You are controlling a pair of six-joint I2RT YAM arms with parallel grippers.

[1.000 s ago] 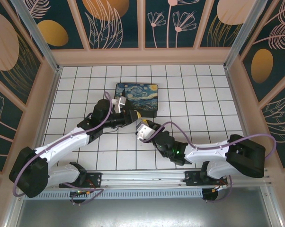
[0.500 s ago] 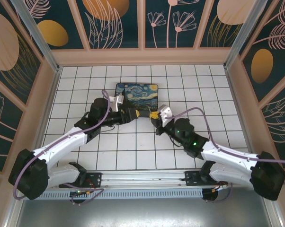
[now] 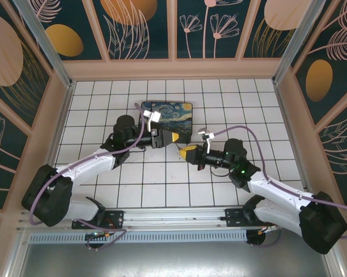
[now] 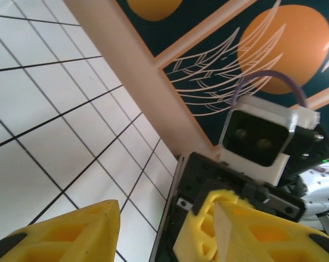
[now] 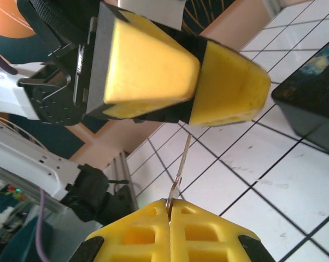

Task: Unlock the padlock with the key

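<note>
My right gripper is shut on the key, a thin silvery blade that sticks out from between the yellow tips. The blade points at the left gripper's fingers just beyond it. In the top view my right gripper faces my left gripper almost tip to tip, above the tiles in front of the painted box. My left gripper stands open, with floor tiles and the right gripper's yellow tip showing through the gap. The padlock is hidden. A dark strip lies under the left fingers; I cannot tell what it is.
The black box with the swirly blue-and-yellow lid sits just behind the two grippers, and its corner is in the right wrist view. White tiled floor spreads to the right and rear. Dark walls with pink frames ring the floor.
The right arm rose slightly and turned, so its gripper with the key now points left at the left gripper. The left gripper shifted slightly right along the box's front.
</note>
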